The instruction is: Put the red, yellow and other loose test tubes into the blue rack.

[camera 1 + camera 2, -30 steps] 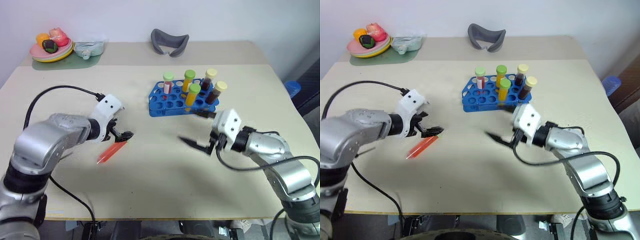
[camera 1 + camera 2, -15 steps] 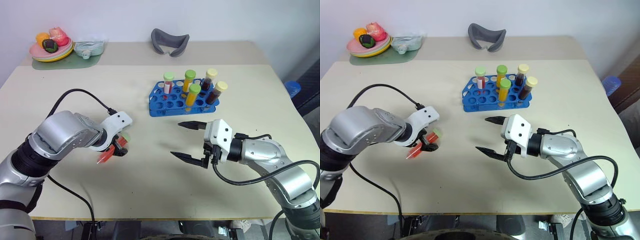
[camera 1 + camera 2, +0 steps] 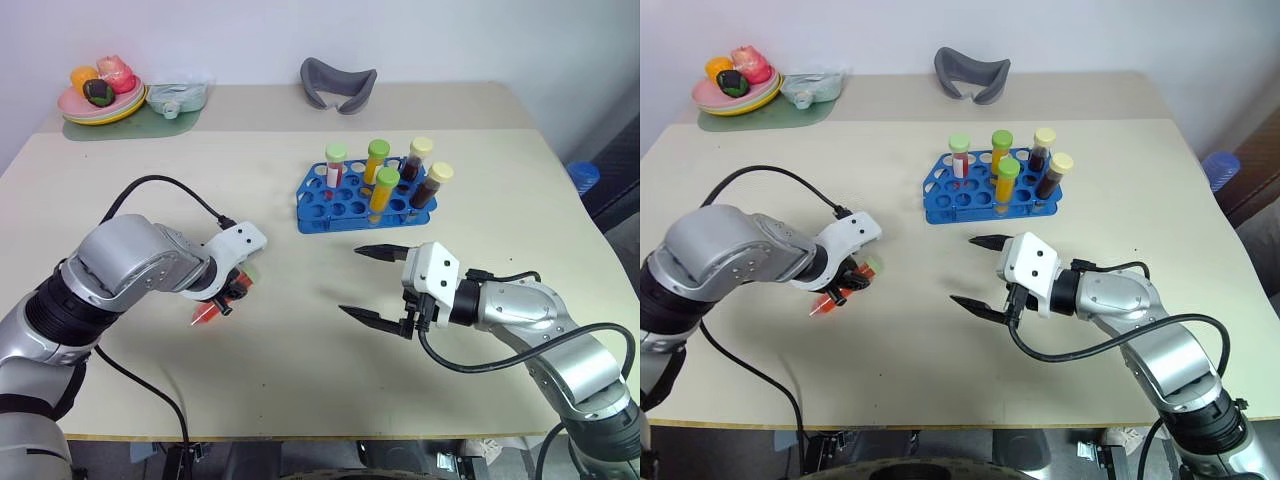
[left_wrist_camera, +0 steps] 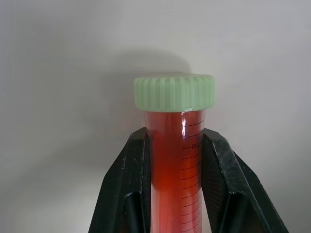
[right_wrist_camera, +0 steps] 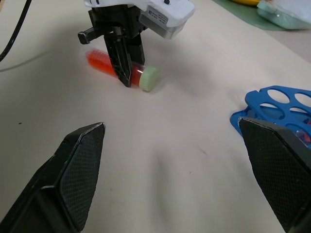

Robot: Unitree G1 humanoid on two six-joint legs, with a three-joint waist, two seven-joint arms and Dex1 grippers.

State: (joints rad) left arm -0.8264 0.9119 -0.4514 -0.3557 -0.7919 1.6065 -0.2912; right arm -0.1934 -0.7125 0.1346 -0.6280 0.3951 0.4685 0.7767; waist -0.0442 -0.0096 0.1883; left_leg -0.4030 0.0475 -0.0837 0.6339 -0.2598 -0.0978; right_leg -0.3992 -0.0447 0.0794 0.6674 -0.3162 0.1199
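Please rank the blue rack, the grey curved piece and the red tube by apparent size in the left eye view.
1. Blue rack
2. Grey curved piece, though it lies farther away
3. Red tube, partly hidden by the left gripper

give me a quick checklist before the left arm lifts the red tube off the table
1. Left gripper shut on the clear plastic test tube of red-orange liquid with the light-green cap: ok, a black finger presses each side just below the cap.
2. Tube off the beige table: not ok, it lies on its side there.
3. Free holes in the bright blue plastic rack: ok, several front holes are empty.
4. Path toward the rack: ok, the right gripper hangs open to the right of it.
5. Cap screwed tight: cannot tell.
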